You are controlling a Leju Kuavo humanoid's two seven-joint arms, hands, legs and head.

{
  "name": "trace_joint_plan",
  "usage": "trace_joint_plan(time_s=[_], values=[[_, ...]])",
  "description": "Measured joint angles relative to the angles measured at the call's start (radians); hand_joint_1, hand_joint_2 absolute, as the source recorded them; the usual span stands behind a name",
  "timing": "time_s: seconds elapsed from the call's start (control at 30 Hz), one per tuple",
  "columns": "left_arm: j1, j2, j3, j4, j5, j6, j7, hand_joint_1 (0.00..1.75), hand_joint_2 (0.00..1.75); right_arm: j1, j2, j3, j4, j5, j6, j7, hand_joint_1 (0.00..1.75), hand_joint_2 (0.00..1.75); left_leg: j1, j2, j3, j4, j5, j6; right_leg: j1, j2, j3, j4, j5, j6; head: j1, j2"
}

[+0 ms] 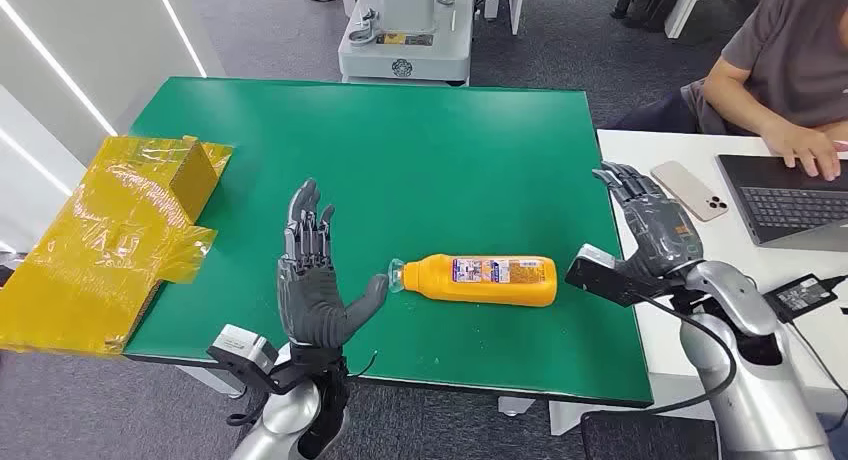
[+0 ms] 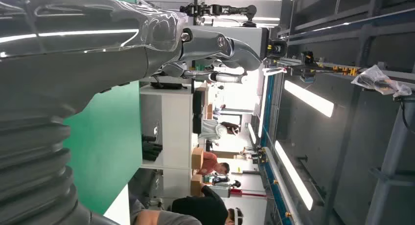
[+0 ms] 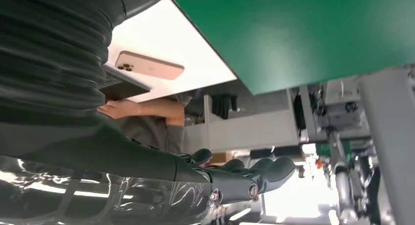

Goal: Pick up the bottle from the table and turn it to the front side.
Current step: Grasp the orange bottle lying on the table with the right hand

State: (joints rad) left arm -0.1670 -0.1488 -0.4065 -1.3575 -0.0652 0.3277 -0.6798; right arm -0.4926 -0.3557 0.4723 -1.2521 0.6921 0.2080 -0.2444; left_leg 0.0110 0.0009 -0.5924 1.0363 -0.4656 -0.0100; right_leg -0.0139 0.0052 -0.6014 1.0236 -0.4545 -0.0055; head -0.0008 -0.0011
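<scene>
An orange bottle [image 1: 492,280] with a clear cap and a printed label lies on its side on the green table [image 1: 400,150], cap pointing toward my left hand. My left hand [image 1: 313,280] stands open just beside the cap, palm toward the bottle, thumb tip close to the cap and fingers spread upward. My right hand [image 1: 650,220] hovers open at the table's right edge, a short way from the bottle's base. The left hand [image 2: 205,44] and the right hand [image 3: 235,178] show empty, with extended fingers, in the wrist views.
A yellow taped cardboard box [image 1: 120,230] lies flat at the table's left edge. On a white desk [image 1: 640,150] to the right, a person [image 1: 790,60] types on a laptop [image 1: 790,195]; a phone [image 1: 690,190] and a power adapter [image 1: 800,295] lie close to my right arm.
</scene>
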Motion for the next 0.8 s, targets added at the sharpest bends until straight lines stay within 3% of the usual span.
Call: trace_joint_plan(time_s=[0.23,0.47,0.63,0.8], values=[[-0.015,0.0,-0.005,0.014,0.017,0.009,0.001,0.0,1.75,-0.186,0.017,0.152,0.166,-0.035,0.106,-0.031,0.0,1.75,0.0,-0.001,0.0,0.0,0.001,0.0,0.0,-0.001,0.0,0.0,0.0,0.0,0.0,0.0],[-0.022,0.0,-0.017,0.022,0.029,0.033,0.001,0.0,1.75,-0.371,0.129,0.318,0.427,-0.097,0.125,-0.095,0.0,1.75,0.0,-0.001,0.0,0.0,0.001,-0.001,0.0,-0.001,0.0,0.0,0.001,0.0,0.0,0.0],[-0.025,0.0,-0.017,0.023,0.03,0.041,0.004,0.0,1.75,-0.414,0.199,0.388,0.559,-0.119,0.136,-0.118,0.0,1.75,0.0,-0.002,0.0,0.0,0.001,-0.001,0.001,-0.002,0.0,0.0,0.001,0.0,0.0,0.0],[-0.033,0.0,-0.018,0.025,0.035,0.041,0.005,0.0,1.75,-0.415,0.233,0.433,0.648,-0.117,0.134,-0.113,0.0,1.75,0.0,-0.002,-0.001,0.0,0.001,-0.001,0.0,-0.002,0.0,0.0,0.001,0.0,0.0,0.0]])
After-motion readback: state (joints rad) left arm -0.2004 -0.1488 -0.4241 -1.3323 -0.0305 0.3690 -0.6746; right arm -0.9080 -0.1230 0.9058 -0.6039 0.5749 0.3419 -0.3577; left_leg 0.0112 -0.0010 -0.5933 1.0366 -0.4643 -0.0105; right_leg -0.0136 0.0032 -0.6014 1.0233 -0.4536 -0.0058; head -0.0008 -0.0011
